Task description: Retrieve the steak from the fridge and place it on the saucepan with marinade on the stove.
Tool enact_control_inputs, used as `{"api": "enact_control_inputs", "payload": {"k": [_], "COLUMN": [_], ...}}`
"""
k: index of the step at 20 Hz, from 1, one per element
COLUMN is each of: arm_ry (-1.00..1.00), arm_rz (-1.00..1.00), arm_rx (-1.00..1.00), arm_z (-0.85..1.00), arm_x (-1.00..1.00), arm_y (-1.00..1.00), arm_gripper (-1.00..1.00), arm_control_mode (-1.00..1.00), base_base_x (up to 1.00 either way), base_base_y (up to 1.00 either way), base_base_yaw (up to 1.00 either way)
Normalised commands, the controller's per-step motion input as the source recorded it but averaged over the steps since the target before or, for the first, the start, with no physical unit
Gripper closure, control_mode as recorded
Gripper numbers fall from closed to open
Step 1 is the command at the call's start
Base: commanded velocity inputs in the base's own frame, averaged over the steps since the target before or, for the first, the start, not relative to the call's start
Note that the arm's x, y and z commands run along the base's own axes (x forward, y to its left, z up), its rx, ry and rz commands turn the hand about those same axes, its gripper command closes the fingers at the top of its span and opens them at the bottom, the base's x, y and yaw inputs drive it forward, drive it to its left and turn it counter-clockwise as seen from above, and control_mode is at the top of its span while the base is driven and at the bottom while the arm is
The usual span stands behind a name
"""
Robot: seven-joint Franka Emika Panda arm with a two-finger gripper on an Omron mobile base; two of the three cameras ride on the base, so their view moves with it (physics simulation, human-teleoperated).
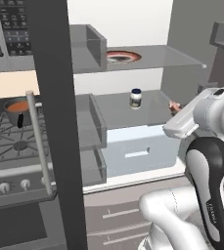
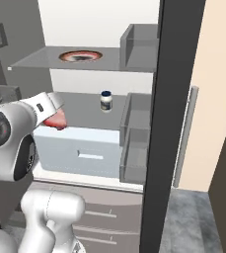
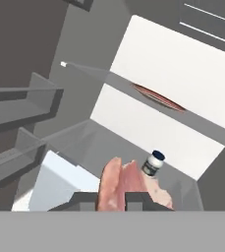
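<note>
The fridge (image 1: 128, 117) (image 2: 87, 106) stands open ahead. My gripper (image 3: 110, 199) is shut on the steak (image 3: 121, 183), a red marbled slab that sticks out forward between the two dark fingertips. From the base views the steak (image 2: 56, 120) (image 1: 174, 106) hangs at the front edge of the middle shelf, above the pale drawer, mostly hidden behind my white hand. The saucepan (image 1: 17, 108) with orange-red liquid sits on the stove (image 1: 6, 141) at the far left, beyond the open fridge door.
A small dark-lidded jar (image 1: 136, 98) (image 2: 105, 101) (image 3: 154, 163) stands on the middle shelf behind the steak. A red-rimmed dish (image 1: 123, 56) (image 2: 80, 56) lies on the upper shelf. The dark door edge (image 1: 55, 122) stands between fridge and stove; door bins line both sides.
</note>
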Motion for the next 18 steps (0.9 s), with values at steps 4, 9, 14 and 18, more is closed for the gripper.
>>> {"api": "enact_control_inputs", "payload": {"k": [4, 9, 14, 18], "arm_ry": [0.0, 0.0, 0.0, 0.0], "arm_rz": [0.0, 0.0, 0.0, 0.0], "arm_rx": [0.0, 0.0, 0.0, 0.0], "arm_z": [0.0, 0.0, 0.0, 0.0], "arm_x": [0.0, 0.0, 0.0, 0.0], "arm_y": [0.0, 0.0, 0.0, 0.0], "arm_gripper": [1.0, 1.0, 1.0, 1.0], "arm_control_mode": [1.0, 1.0, 1.0, 1.0], "base_base_x": [-1.0, -1.0, -1.0, -0.86], "base_base_y": [-0.03, 0.0, 0.0, 0.33], "base_base_yaw": [0.0, 0.0, 0.0, 0.0]}}
